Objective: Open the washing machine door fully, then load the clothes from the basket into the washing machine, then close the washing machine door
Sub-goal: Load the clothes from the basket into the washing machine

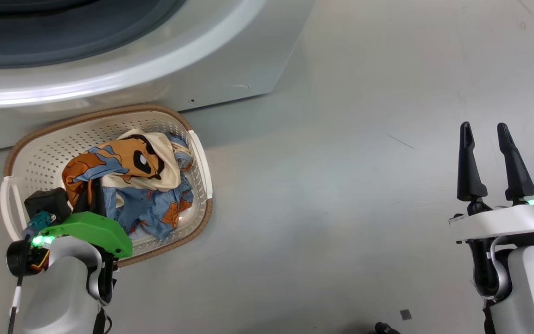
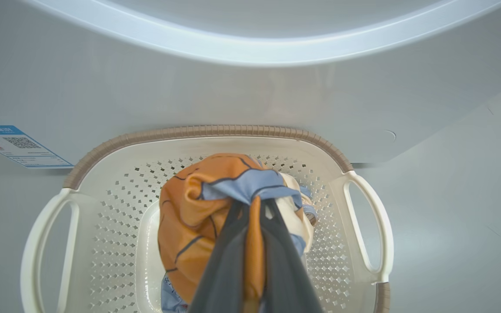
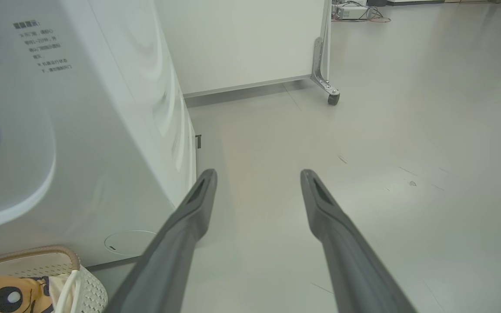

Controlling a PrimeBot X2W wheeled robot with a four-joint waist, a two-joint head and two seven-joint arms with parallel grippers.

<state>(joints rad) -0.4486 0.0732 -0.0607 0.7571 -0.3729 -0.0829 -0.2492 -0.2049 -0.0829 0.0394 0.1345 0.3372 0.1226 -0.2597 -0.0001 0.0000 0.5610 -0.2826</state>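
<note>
The cream perforated basket [image 1: 109, 113] [image 2: 189, 130] stands on the floor against the white washing machine [image 1: 230, 69] [image 2: 250, 100]. Inside it lie the clothes [image 1: 132, 171] [image 2: 189, 204], a heap of light blue, orange and cream fabric. My left gripper [image 1: 90, 192] [image 2: 252, 202] reaches down into the basket and is shut on an orange fold of the clothes. Off to the right, my right gripper [image 1: 485, 134] [image 3: 257, 174] hangs open over bare floor with nothing between its fingers. The grey gasket [image 1: 63, 32] shows at the top left. The washing machine door is out of view.
A blue-edged sticker [image 2: 15, 145] sits low on the washer's front. In the right wrist view a white partition [image 3: 250, 43] on a caster [image 3: 333, 99] stands behind the washer's side. A basket corner [image 3: 37, 252] shows there too. Grey floor [image 1: 341, 208] spreads to the right.
</note>
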